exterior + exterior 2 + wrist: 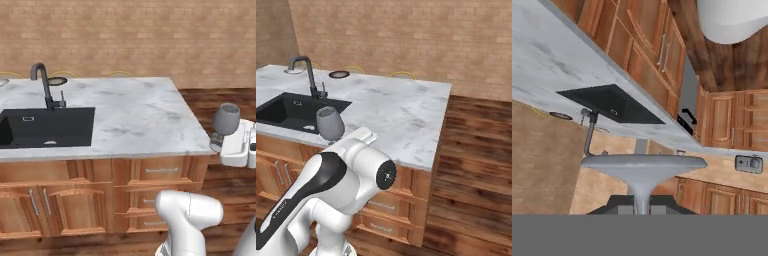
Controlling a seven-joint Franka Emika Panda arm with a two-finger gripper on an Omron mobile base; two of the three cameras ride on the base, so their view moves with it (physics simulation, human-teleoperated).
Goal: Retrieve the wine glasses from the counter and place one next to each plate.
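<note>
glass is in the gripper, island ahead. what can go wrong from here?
1. The gripper is shut on the thin stem alone; the wine glass could swing or slip on a fast move.
2. It is carried off the edge of the island top, over wood floor, so a slip likely means a drop.
3. The dark plate lies at the far edge behind the faucet, which could catch the glass on the reach.

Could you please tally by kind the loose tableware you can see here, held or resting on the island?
Wine glass: 1, held in the gripper
Dark plate: 1
Pale plate: 1, partly cut off
Total: 3
</note>
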